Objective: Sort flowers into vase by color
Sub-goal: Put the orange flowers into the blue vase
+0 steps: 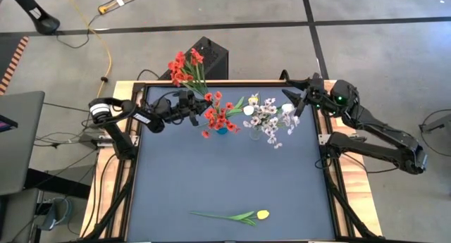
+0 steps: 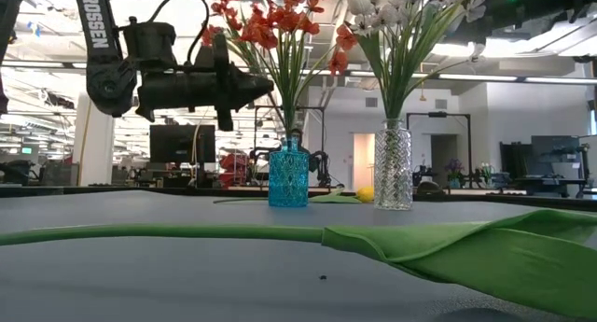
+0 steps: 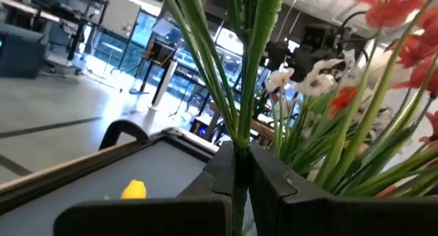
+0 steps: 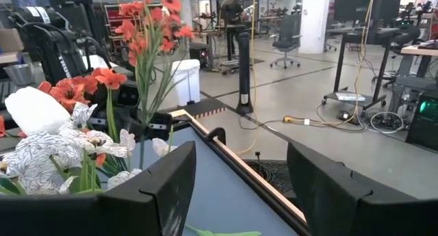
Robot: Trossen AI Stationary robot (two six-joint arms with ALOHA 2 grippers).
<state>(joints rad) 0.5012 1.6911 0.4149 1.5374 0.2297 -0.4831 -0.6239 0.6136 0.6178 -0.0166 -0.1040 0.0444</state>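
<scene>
Clamped in left tool (image 1: 194, 110), red flower stem (image 1: 193, 75) angled toward table's rear.

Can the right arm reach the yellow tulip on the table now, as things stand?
Probably yes. The right gripper is open and empty beside the clear vase, and the yellow tulip lies alone on the mat's near edge with bare mat between them. The left gripper holds a red flower stem.
</scene>
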